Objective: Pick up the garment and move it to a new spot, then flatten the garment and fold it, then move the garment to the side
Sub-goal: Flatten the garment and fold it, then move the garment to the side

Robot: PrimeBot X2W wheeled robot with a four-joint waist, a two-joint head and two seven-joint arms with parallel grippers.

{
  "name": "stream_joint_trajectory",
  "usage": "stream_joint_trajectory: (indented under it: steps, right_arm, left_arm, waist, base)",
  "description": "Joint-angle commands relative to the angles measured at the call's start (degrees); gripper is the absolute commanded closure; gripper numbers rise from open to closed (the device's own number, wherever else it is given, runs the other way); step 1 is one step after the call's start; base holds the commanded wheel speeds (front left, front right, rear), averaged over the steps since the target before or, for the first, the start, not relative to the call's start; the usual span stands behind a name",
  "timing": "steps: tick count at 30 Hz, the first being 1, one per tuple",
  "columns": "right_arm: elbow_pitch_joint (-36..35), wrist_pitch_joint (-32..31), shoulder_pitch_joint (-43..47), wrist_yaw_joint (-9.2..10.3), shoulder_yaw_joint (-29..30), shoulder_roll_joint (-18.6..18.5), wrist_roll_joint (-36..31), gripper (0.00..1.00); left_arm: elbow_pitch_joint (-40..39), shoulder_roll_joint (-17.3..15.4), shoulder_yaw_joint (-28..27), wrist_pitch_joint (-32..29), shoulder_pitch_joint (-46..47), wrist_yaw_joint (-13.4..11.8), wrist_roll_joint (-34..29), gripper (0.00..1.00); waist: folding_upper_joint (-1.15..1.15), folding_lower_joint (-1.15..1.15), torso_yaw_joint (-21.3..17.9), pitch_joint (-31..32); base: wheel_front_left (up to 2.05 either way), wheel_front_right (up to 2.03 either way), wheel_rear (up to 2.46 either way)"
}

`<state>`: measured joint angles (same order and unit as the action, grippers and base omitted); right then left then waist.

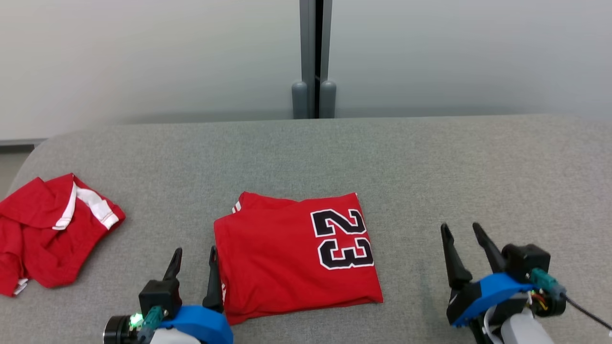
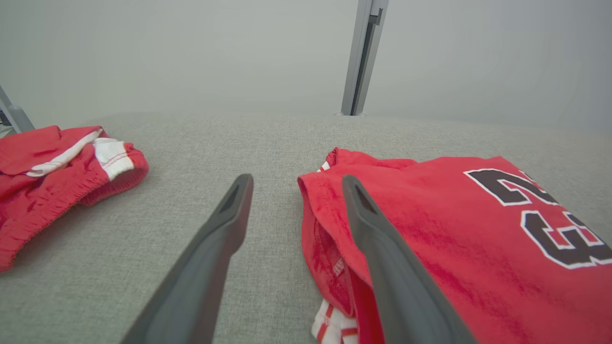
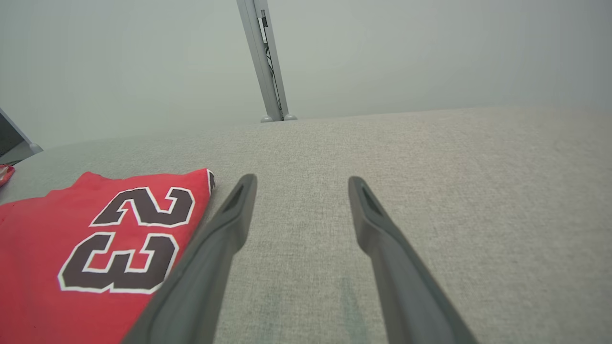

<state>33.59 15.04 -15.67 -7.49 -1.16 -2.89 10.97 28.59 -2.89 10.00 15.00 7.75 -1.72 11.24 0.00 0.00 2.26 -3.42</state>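
A red jersey (image 1: pixel 287 255) with a black "23" lies folded into a neat rectangle near the middle of the grey table (image 1: pixel 382 157). It also appears in the left wrist view (image 2: pixel 454 229) and the right wrist view (image 3: pixel 71 248). My left gripper (image 1: pixel 196 252) stands open at the jersey's left edge, its right finger (image 2: pixel 382 248) over that edge, nothing held. My right gripper (image 1: pixel 461 228) is open and empty, off to the right of the jersey over bare fabric (image 3: pixel 299 179).
A second red garment with white trim (image 1: pixel 48 229) lies crumpled at the table's left edge (image 2: pixel 52 177). A grey wall with a vertical post (image 1: pixel 314 57) stands behind the table. Bare grey surface spreads to the right and back.
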Motion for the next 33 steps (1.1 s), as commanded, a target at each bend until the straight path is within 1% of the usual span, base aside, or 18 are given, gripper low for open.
stream_joint_trajectory:
  steps: [1,8,15,16,18,22,23,24,25,29,30,31,32,33]
  right_arm:
    - [0.53,0.18,2.21,0.0,-0.39,-0.04,-0.64,0.0]
    - [1.62,0.19,5.43,0.0,-1.81,-0.04,0.23,0.0]
    - [3.02,0.18,5.42,0.0,-4.02,-0.03,1.66,0.0]
    - [4.85,0.19,1.3,0.0,-8.85,-0.07,4.4,0.0]
    - [7.37,0.18,-1.65,0.01,-11.89,-0.05,6.14,0.0]
    - [11.81,0.18,-6.61,0.0,-14.11,-0.09,8.02,0.0]
    - [11.81,0.18,-6.61,0.0,-14.11,-0.09,8.02,0.0]
    - [14.82,0.18,-8.55,0.0,-14.9,-0.09,7.55,0.0]
    - [14.82,0.18,-8.55,0.0,-14.9,-0.09,7.55,0.0]
    - [21.19,0.18,-11.04,0.01,-15.02,-0.12,9.54,0.0]
    - [22.46,0.16,-11.49,0.01,-15.25,-0.12,10.36,0.53]
    - [23.18,0.05,-11.84,0.01,-15.82,-0.11,11.35,0.8]
    - [23.67,0.05,-12.0,0.01,-16.23,-0.1,12.27,1.0]
    - [23.73,0.06,-12.08,0.01,-16.76,-0.09,12.91,1.0]
  left_arm:
    - [0.15,-0.01,-0.47,0.24,-1.48,-0.15,-0.49,0.0]
    - [0.27,-0.02,-1.06,0.24,-4.43,0.21,-1.57,0.0]
    - [-0.14,-0.01,-0.51,0.25,-4.22,1.0,-1.68,0.0]
    - [-0.76,-0.01,1.15,0.24,-2.5,1.83,-1.05,0.0]
    - [-0.85,-0.02,2.19,0.24,-1.57,2.18,-0.66,0.0]
    - [-0.47,-0.01,2.98,0.24,-0.48,2.47,0.02,0.0]
    - [-0.47,-0.01,2.98,0.24,-0.48,2.47,0.02,0.0]
    - [-0.31,0.01,3.32,0.24,-0.17,2.69,0.27,0.0]
    - [-0.31,0.01,3.32,0.24,-0.17,2.69,0.27,0.0]
    - [-0.3,0.03,3.25,0.24,0.51,2.97,0.56,0.0]
    - [-0.35,0.02,3.19,0.24,0.54,3.03,0.56,0.0]
    - [-0.43,0.02,3.08,0.24,0.59,3.04,0.57,0.0]
    - [-0.56,0.0,2.92,0.24,0.71,3.0,0.6,0.0]
    - [-0.66,0.02,2.82,0.24,0.86,2.98,0.59,0.0]
  waist:
    - [0.0,0.0,-0.93,1.45]
    - [0.0,0.0,-1.28,3.1]
    - [0.0,0.0,-0.47,2.64]
    - [0.0,0.0,1.93,-0.05]
    - [0.0,0.0,4.28,-2.14]
    - [0.0,0.0,7.29,-3.95]
    - [0.0,0.0,7.29,-3.95]
    - [0.0,0.0,8.68,-4.6]
    - [0.0,0.0,8.68,-4.6]
    - [0.0,0.0,10.31,-5.32]
    - [0.0,0.0,10.43,-5.37]
    - [0.0,0.0,10.44,-5.45]
    - [0.0,0.0,10.27,-5.53]
    - [0.0,0.0,9.93,-5.59]
  base:
    - [0.0,0.0,0.0]
    - [0.0,0.0,0.0]
    - [0.0,0.0,0.0]
    - [0.0,0.0,0.0]
    - [0.0,0.0,0.0]
    - [0.0,0.0,0.0]
    - [0.0,0.0,0.0]
    - [0.0,0.0,0.0]
    - [0.0,0.0,0.0]
    - [0.0,0.0,0.0]
    - [0.0,0.0,0.0]
    - [0.0,0.0,0.0]
    - [0.0,0.0,0.0]
    - [0.0,0.0,0.0]
